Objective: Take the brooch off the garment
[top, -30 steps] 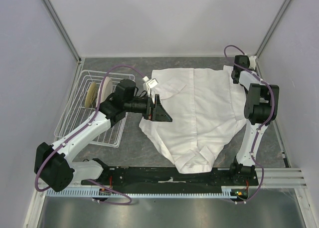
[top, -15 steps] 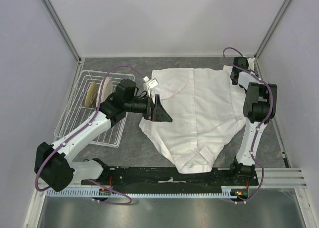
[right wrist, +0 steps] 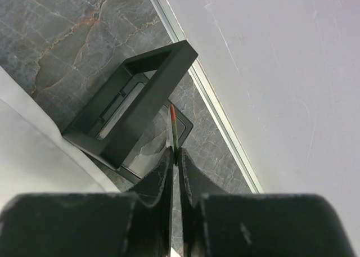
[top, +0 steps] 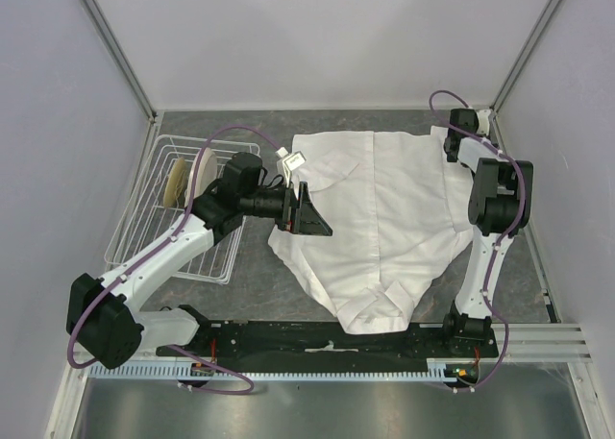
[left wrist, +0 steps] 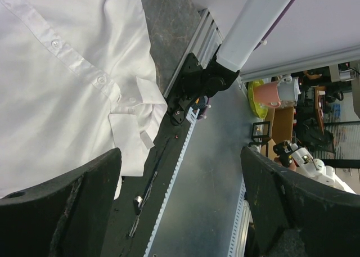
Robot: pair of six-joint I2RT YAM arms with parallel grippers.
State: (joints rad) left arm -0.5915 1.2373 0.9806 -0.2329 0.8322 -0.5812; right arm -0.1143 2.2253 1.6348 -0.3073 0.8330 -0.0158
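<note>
Coppery along its rim, the brooch (right wrist: 172,127) stands edge-on, pinched between the pressed-together fingers of the right tool (right wrist: 175,154). It is already off the shirt (top: 384,218), at the desk's (right wrist: 67,32) far right corner. Straight beyond the tips lies the black stand (right wrist: 147,97), just beside the shirt's edge and close to the wall (right wrist: 270,71), so any set-down looks like this arm's job; the left tool (top: 306,213) hangs spread over the shirt's left side, well apart.

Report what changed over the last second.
The right arm shifted slightly left; the right tool stays shut on the brooch, edge-on by the black stand. The left arm, the open left tool and the shirt are as before.
</note>
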